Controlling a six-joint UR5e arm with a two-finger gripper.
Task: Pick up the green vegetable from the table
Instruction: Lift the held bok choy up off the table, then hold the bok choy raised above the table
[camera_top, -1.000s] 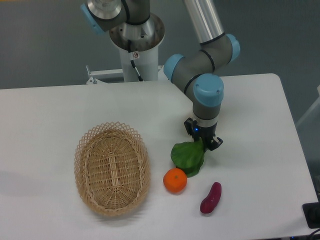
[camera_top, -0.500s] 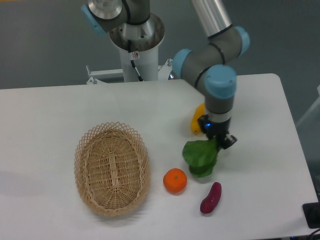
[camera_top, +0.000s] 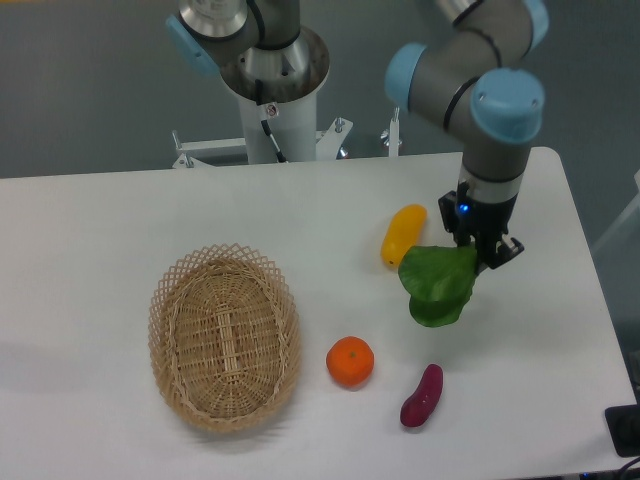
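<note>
White bench (camera_top: 120, 230) below grey wall | green vegetable (camera_top: 438, 285) hangs above it, long axis running upper right to lower left, leaves lowest | fingers (camera_top: 486, 254) clamp its upper end, stalk apparently hidden between them | yellow vegetable (camera_top: 402, 234) just left.

basket (camera_top: 225, 335) left, orange (camera_top: 350, 361) beside it — sweet potato (camera_top: 421, 395) right
</note>
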